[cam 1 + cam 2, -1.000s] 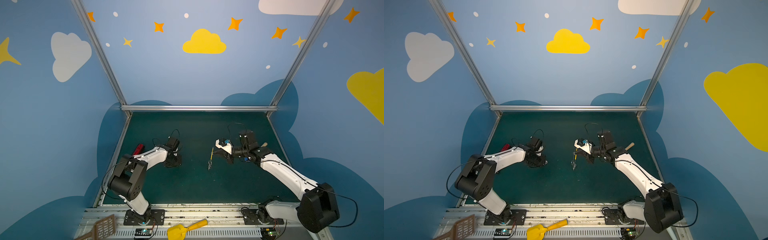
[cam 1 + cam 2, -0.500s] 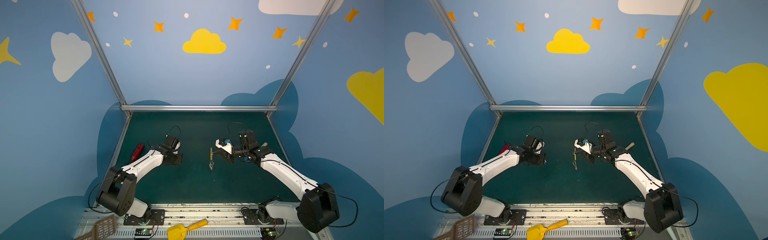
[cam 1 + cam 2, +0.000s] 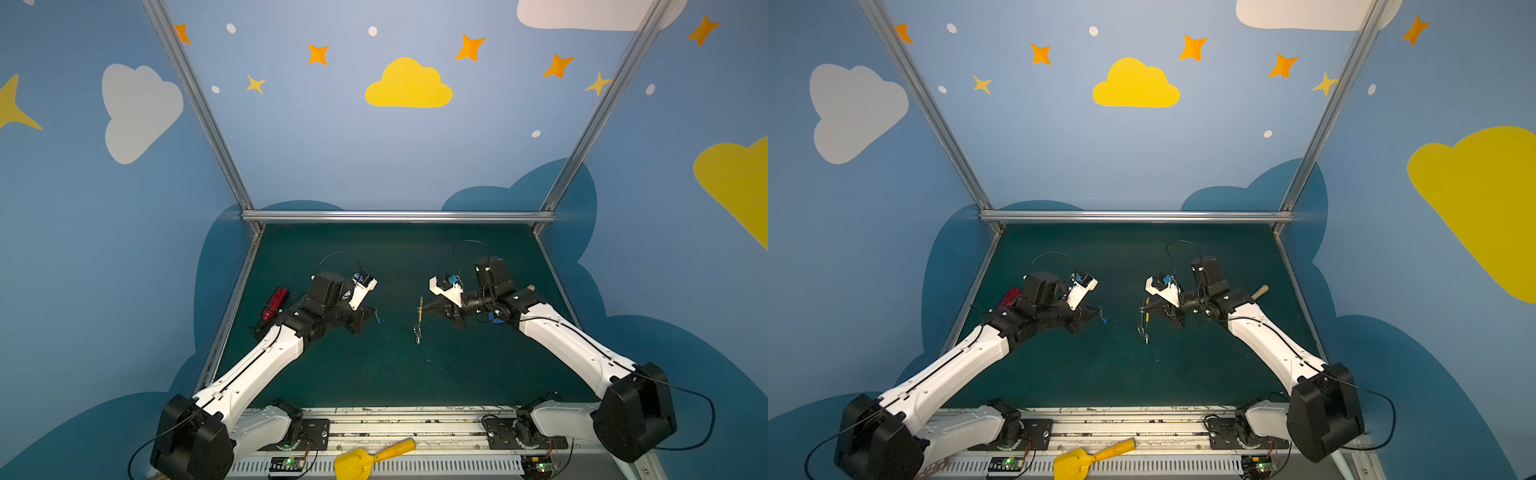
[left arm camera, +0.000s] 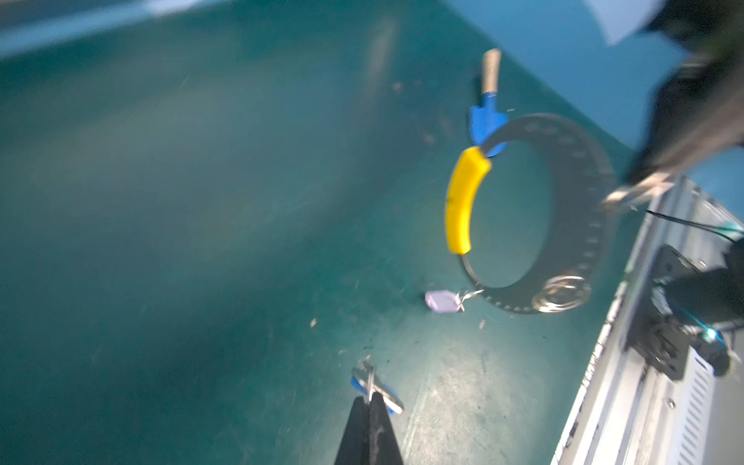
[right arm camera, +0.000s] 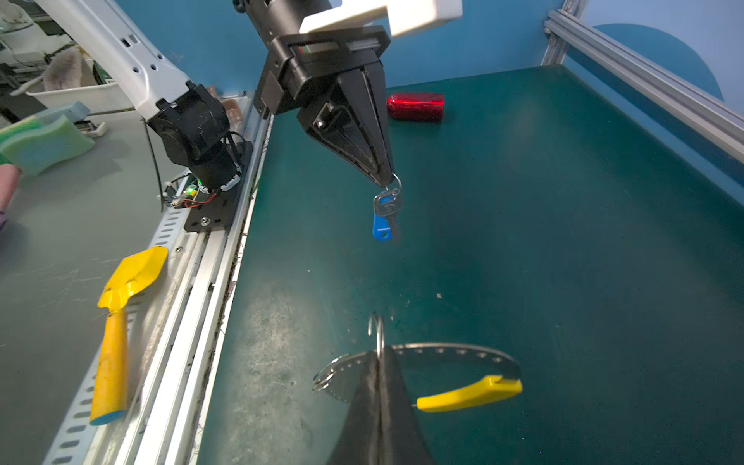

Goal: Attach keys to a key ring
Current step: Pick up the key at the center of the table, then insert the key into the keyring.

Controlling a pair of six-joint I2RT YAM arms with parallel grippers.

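Left fingers [image 5: 362, 133] pinch the key with blue tag [image 5: 384, 219] by its split ring, apart from the key ring [image 5: 451, 352], which the right fingers [image 5: 372, 402] clamp. A pale purple fob [image 4: 442, 302] hangs on the key ring. Step: bringing the key over. Next likely needs fine alignment with the hoop's free end.

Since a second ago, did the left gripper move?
Yes. In a top view the left gripper, pinching the key, has shifted away from the red gadget, toward the key ring.

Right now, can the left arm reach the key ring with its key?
Probably yes: the left gripper holds the key dangling, the right gripper holds the key ring up off the mat, and nothing shows between them.
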